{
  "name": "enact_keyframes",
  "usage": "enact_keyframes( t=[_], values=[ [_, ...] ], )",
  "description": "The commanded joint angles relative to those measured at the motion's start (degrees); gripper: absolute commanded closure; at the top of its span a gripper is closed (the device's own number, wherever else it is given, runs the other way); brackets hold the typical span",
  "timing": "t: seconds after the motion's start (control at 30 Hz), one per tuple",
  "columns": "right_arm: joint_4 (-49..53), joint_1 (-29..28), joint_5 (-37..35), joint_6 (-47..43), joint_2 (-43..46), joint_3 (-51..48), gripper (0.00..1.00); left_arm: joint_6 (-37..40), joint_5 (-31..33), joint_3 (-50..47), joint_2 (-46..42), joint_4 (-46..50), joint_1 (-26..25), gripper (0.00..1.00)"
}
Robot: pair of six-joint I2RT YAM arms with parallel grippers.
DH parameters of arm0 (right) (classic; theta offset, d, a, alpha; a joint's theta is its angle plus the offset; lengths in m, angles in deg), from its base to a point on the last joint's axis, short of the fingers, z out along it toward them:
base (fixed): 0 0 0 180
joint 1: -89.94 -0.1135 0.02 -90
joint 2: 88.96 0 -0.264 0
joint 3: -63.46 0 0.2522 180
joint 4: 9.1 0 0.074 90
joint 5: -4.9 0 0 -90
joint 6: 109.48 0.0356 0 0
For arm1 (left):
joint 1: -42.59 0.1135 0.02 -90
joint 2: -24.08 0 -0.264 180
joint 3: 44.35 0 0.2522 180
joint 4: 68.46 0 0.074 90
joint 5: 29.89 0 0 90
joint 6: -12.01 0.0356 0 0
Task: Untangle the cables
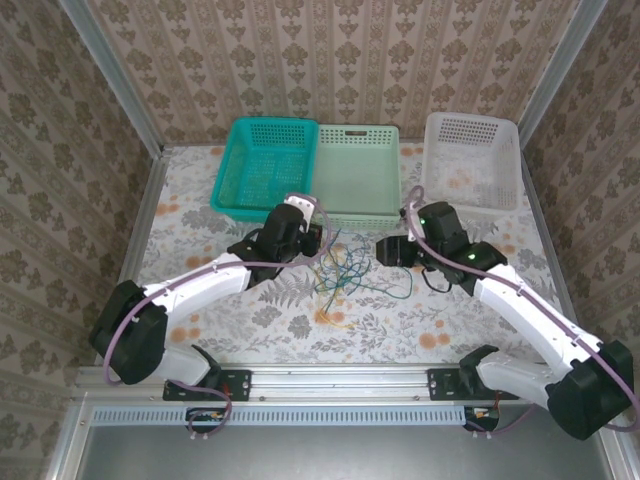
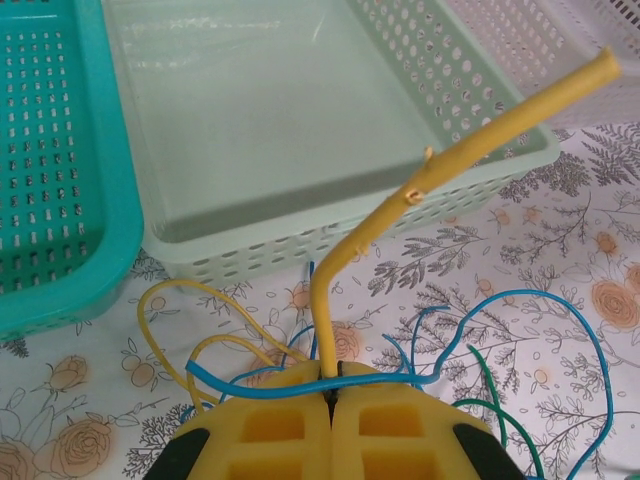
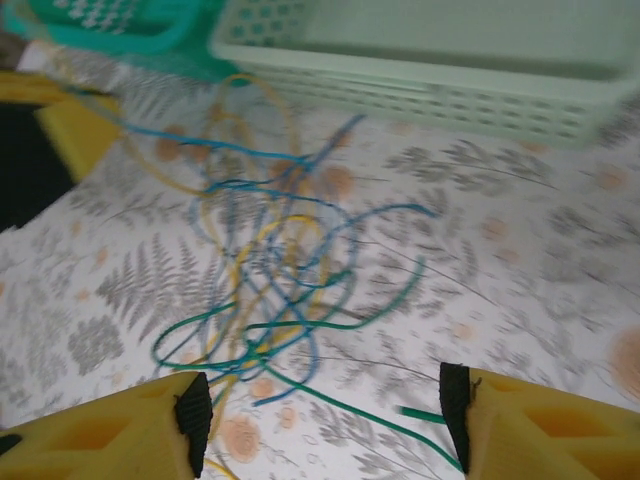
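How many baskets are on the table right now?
3: a teal basket at the far left, a pale green basket right beside it in the middle, and a white basket set apart at the far right. None looks hidden.

Lab rig: alu frame (image 1: 112, 75), wallpaper panels (image 1: 330, 60)

Robot: left arm (image 1: 205, 285) and right arm (image 1: 535, 318), white shells, black joints, mauve cables (image 1: 190, 277) alongside. Tooling: left end effector (image 2: 330, 395) and right end effector (image 3: 325, 410), yellow hollow fingers (image 2: 275, 432), black pads (image 3: 193, 415); green light (image 1: 470, 257) on right wrist.
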Motion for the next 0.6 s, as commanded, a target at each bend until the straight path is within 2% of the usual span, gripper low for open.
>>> enact_keyframes(
  t=[0.0,0.13,0.33,0.57],
  values=[
    [-5.9,-4.7,0.4,-2.6,-4.3,2.1,0.39,-1.2,-1.4,1.5,-1.7,0.5,-0.5,0.98],
    [-13.2,-10.1,-0.1,-2.3,-10.8,2.1,0.47,-2.0,-3.0,2.1,-1.7,0.7,-0.5,0.98],
    [-15.9,-11.5,-12.3,-2.9,-15.6,2.6,0.57,-1.2,-6.6,2.5,-3.1,0.9,-0.5,0.98],
    [-11.9,-11.6,-13.6,-7.4,-13.9,3.7,0.48,0.6,-7.3,2.1,-4.0,4.6,-0.6,0.98]
  ],
)
